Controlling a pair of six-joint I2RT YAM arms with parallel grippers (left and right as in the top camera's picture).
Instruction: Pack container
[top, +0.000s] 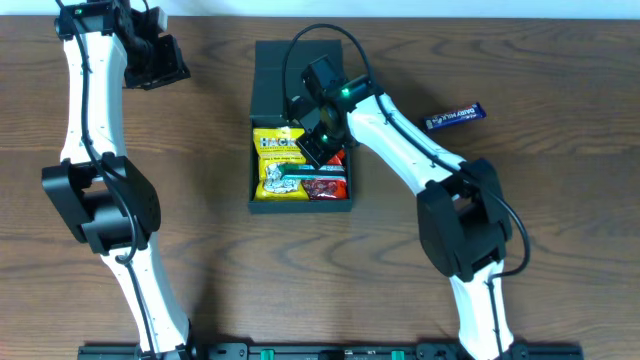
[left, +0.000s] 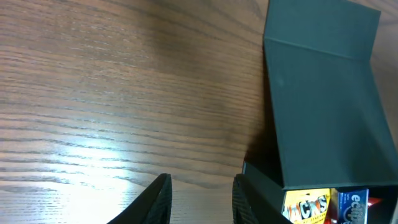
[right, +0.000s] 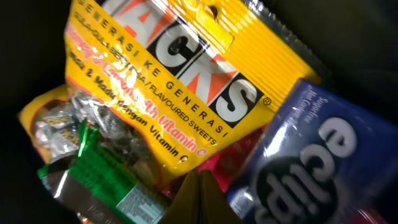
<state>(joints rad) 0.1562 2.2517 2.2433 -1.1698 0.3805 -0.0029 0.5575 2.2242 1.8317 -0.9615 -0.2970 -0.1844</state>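
The right tool is clenched with nothing in it, its tips just above a yellow sweets bag and a blue packet. Both lie inside the dark box, which sits open in the middle of the worktop. Farther off, a blue bar lies to the right of the box, and the left tool hangs released over the worktop beside the box.

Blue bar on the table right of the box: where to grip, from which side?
Take the blue bar at mid-length, across its narrow width, down from above. It lies flat on the table, apart from the container, long axis tilted slightly off left-right, so rotate the jaws to match.
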